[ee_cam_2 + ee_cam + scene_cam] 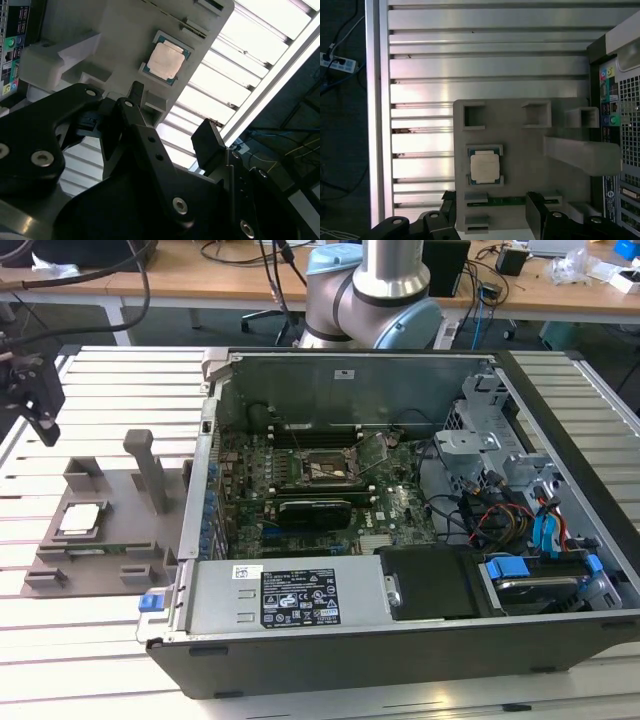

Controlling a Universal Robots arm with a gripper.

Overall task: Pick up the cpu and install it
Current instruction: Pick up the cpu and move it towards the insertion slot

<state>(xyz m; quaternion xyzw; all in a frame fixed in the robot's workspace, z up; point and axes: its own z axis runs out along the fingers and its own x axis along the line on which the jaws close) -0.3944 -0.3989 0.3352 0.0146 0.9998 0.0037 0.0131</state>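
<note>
Beneath everything, a slatted metal bench [110, 380]. On it, toward the exterior view's right, an open computer case [350, 370], motherboard [400, 510] laid bare, dark socket frame [325, 470] near its middle. Just beside the case, on the exterior view's left, a grey fixture plate [120, 505]. Over the bench's far left edge, clear of the plate, the pincer [35, 405] [170, 110] [491, 197]: spread wide in both wrist views, gripping nothing. Seated flat in a recess of the plate, untouched, the cpu [80, 519] [166, 61] [484, 166], silvery top up, well apart from the socket frame.
</note>
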